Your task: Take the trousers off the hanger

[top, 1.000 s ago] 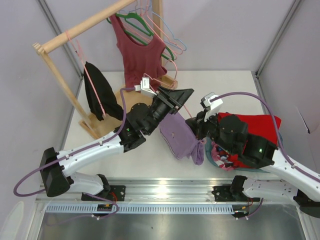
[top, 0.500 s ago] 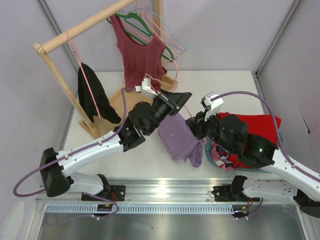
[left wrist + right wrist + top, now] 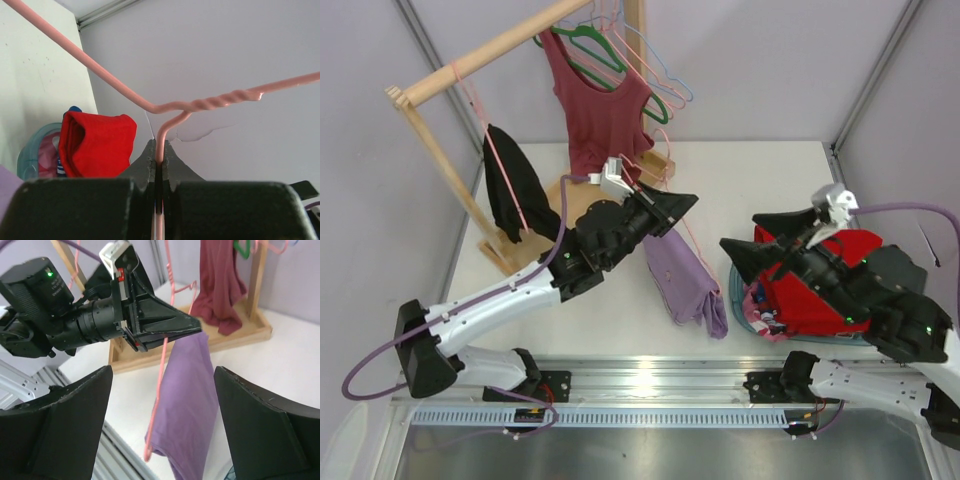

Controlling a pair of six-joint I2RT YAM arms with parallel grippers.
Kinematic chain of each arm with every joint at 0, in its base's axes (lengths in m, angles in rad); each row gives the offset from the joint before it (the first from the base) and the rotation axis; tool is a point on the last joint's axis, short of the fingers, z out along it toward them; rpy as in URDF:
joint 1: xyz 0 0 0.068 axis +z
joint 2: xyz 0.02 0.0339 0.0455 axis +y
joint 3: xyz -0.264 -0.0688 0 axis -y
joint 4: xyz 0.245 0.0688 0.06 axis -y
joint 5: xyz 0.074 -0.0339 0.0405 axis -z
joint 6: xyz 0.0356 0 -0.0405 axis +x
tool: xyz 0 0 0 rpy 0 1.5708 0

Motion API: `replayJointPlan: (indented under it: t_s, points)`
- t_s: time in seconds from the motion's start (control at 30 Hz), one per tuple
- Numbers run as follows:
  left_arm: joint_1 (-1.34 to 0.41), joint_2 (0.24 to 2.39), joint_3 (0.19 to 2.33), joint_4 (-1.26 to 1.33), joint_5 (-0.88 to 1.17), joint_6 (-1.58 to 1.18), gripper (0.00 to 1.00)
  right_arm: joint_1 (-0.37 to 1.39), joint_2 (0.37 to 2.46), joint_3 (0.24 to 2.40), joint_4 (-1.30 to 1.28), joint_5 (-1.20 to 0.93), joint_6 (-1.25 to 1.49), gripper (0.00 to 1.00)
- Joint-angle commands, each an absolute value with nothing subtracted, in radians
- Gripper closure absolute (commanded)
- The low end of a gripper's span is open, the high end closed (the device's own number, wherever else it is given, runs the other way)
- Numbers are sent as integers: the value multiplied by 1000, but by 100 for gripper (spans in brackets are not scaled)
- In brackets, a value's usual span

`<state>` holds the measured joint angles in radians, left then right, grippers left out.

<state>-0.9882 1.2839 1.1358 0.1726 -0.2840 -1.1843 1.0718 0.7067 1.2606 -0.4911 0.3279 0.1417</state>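
L end effector (image 3: 688, 200) pinches hanger (image 3: 698, 243), trousers (image 3: 682, 278) draped below; R end effector (image 3: 740, 235) apart.

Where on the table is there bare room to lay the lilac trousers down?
Far right white tabletop, between wooden rack base and heaped red laundry, is bare. Left side, around rack and black garment, is crowded.

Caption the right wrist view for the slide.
Left gripper shut on the pink hanger, lilac trousers hanging from it.

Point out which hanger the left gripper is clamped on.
The pale pink hanger carrying the lilac trousers: the left gripper pinches its shoulder wire, over the table. The green hanger and light blue hanger hang ungripped on the wooden rail.
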Motion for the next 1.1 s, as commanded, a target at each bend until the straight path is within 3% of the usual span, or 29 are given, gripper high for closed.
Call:
replayJointPlan:
  t_s: [0.0, 0.13, 0.3, 0.67, 1.07]
  points:
    - [-974, 1168, 1181, 232, -253, -1232, 100, 1074, 634, 1217, -465, 344, 60, 11]
    - [-954, 1111, 1198, 184, -235, -1209, 100, 1074, 539, 1045, -347, 345, 5, 5]
    - [-945, 1062, 1261, 86, -216, -1160, 100, 1074, 483, 864, -262, 155, -73, 1]
    - [-925, 974, 1264, 8, -282, -1140, 100, 1074, 498, 819, -170, -29, 47, 1]
    - [-913, 974, 1255, -21, -331, -1141, 100, 1103, 537, 704, -71, 43, 138, 1]
